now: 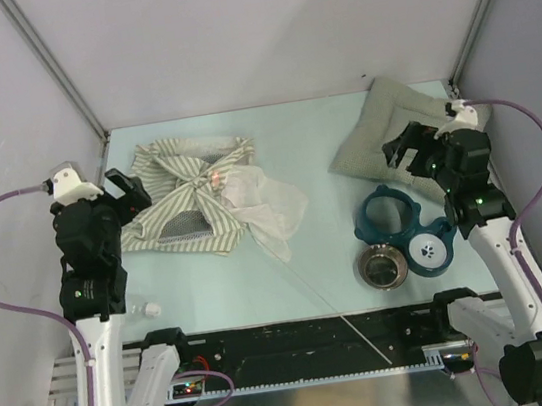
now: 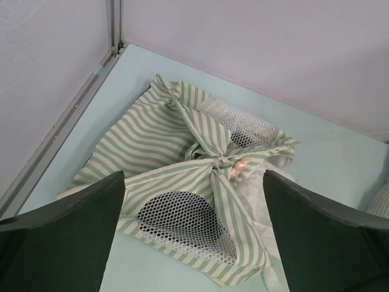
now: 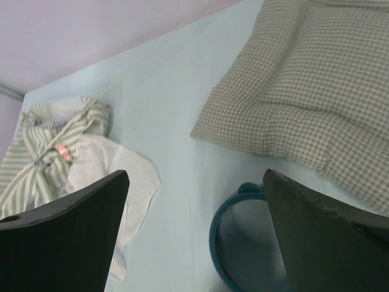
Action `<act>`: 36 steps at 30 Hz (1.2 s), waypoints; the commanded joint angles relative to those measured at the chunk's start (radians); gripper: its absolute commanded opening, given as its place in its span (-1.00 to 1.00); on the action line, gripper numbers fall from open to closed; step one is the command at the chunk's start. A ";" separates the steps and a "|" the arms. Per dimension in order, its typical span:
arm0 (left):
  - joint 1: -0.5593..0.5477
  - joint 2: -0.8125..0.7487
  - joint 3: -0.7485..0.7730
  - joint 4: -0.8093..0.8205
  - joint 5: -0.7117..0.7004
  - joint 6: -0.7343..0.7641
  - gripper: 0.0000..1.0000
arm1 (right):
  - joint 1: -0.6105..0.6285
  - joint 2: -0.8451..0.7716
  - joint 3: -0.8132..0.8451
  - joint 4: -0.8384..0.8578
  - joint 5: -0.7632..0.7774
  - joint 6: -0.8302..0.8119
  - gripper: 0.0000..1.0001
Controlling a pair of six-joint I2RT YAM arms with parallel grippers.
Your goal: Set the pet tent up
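Top external view: tent (image 1: pixel 195 199) lies collapsed and crumpled, left-centre on the table (image 1: pixel 309 258), nothing raised yet, whole setup left to do; left gripper (image 1: pixel 127 195) at its edge, right gripper (image 1: pixel 407 149) by the cushion (image 1: pixel 372 133), both jaws apart, empty.

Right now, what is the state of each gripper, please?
Left gripper: open, holding nothing.
Right gripper: open, holding nothing.

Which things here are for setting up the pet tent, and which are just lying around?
For the tent: crumpled green-and-white striped fabric pet tent; thin pale rod, maybe its pole.
Just lying about: checked grey-green square cushion; teal double bowl holder; round metal bowl.
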 commanded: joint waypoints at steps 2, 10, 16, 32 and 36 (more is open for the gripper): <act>0.002 -0.010 -0.008 0.015 0.059 -0.016 0.99 | 0.077 -0.004 0.051 -0.036 -0.049 -0.032 0.99; -0.016 0.002 -0.056 0.020 0.318 0.021 0.99 | 0.225 -0.004 0.042 -0.201 -0.171 -0.107 0.91; -0.054 0.006 -0.095 0.019 0.353 0.018 0.99 | 0.448 -0.058 -0.023 -0.326 -0.164 -0.146 0.92; -0.082 -0.041 -0.214 0.035 0.312 -0.106 0.99 | 1.092 -0.125 -0.239 -0.549 0.067 0.367 0.58; -0.098 -0.066 -0.248 0.038 0.305 -0.136 0.99 | 1.192 -0.118 -0.302 -0.516 0.083 0.458 0.58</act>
